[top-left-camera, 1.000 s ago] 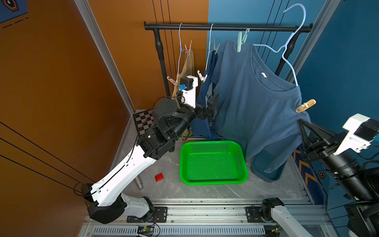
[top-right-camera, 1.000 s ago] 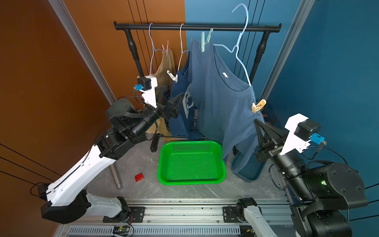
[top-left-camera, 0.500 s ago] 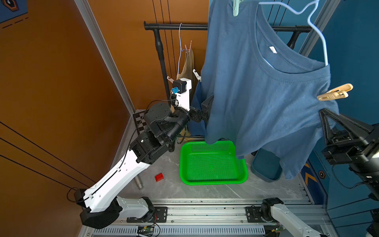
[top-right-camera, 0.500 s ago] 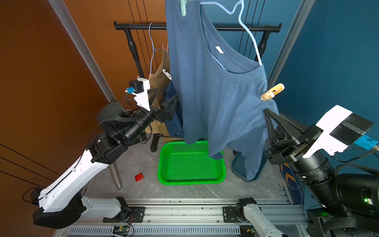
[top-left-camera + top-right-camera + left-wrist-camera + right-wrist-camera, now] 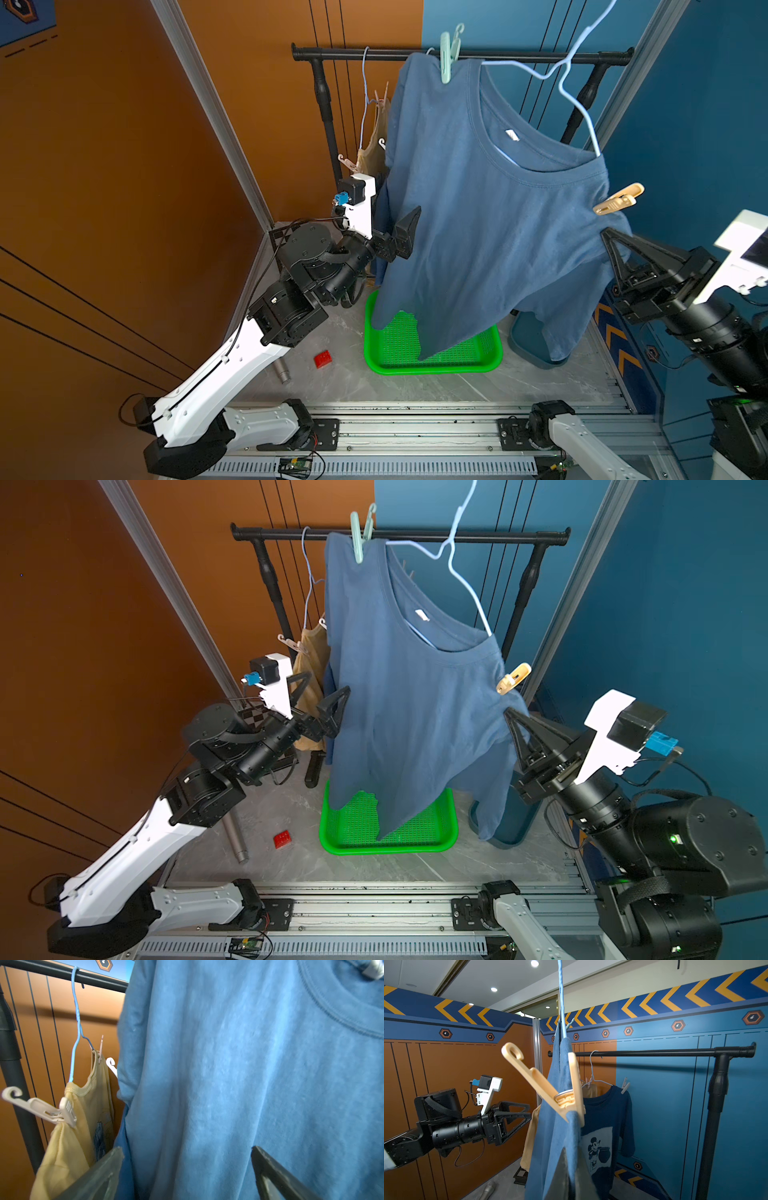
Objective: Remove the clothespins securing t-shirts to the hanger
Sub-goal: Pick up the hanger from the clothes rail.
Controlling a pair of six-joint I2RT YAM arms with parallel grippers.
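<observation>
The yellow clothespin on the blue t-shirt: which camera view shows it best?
The right wrist view: the yellow clothespin fills the middle, close and sharp, clamped on the slate blue t-shirt. In both top views it is small, at the shirt's shoulder edge. The left wrist view does not show it.

Orange wall (image 5: pixel 104 187), blue wall (image 5: pixel 706 124); grey marbled floor (image 5: pixel 436 386); black rail (image 5: pixel 332 54); ceiling spotlights (image 5: pixel 534 963).

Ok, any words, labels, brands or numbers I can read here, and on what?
No text is readable.
Neck label of the blue shirt: too small to read.
Print on the navy shirt: a cartoon mouse, no words visible.
Hexagon badges on the wall: a symbol only, no letters.
</observation>
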